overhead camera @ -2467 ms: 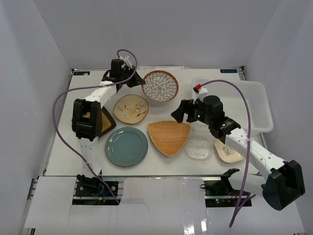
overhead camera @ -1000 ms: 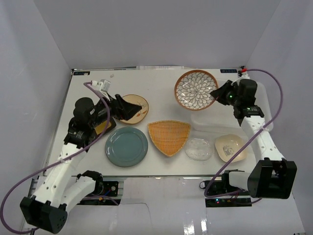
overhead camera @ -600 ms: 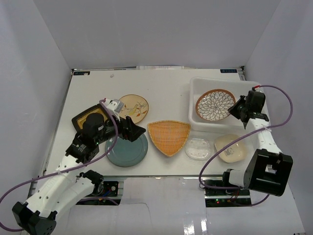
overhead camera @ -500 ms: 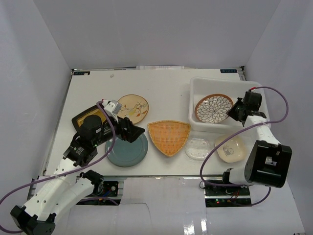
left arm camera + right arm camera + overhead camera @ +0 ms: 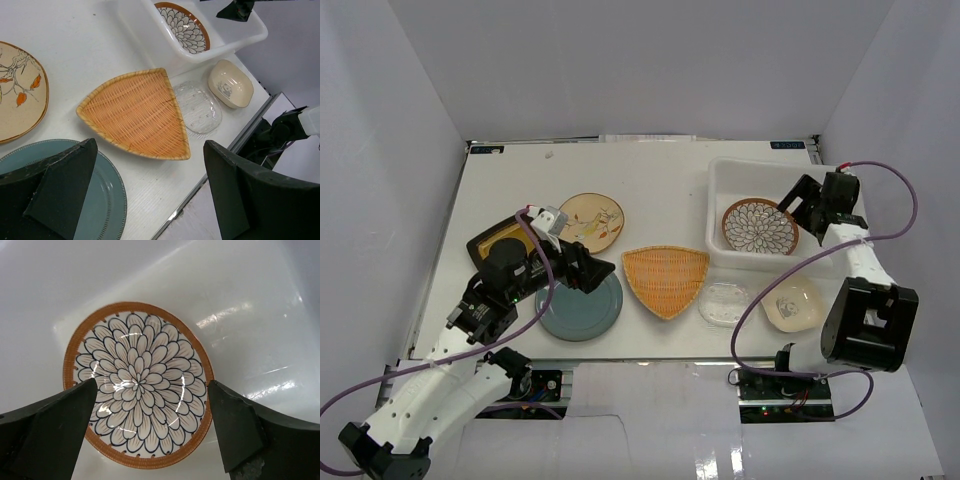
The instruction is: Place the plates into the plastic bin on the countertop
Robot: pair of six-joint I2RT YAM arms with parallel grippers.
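Observation:
The brown-rimmed petal plate (image 5: 760, 226) (image 5: 137, 385) lies flat inside the plastic bin (image 5: 720, 175) (image 5: 240, 300). My right gripper (image 5: 803, 200) (image 5: 151, 405) hovers over it, open and holding nothing. My left gripper (image 5: 585, 268) (image 5: 150, 195) is open above the right edge of the teal plate (image 5: 582, 310) (image 5: 100, 200). On the countertop (image 5: 660, 185) lie the orange triangular plate (image 5: 665, 278) (image 5: 137, 115), the beige floral plate (image 5: 592, 220), the clear plate (image 5: 724, 303) and the cream plate (image 5: 792, 303). The amber square plate (image 5: 500, 240) is partly hidden under my left arm.
The bin sits at the back right corner of the countertop, close to the right wall. The metal front edge (image 5: 210, 185) runs just beyond the teal and orange plates. White walls enclose the back and both sides.
My right gripper carried the petal plate from the back into the bin, then opened and let it go. My left arm pulled back from the rear and now sits by the teal plate.

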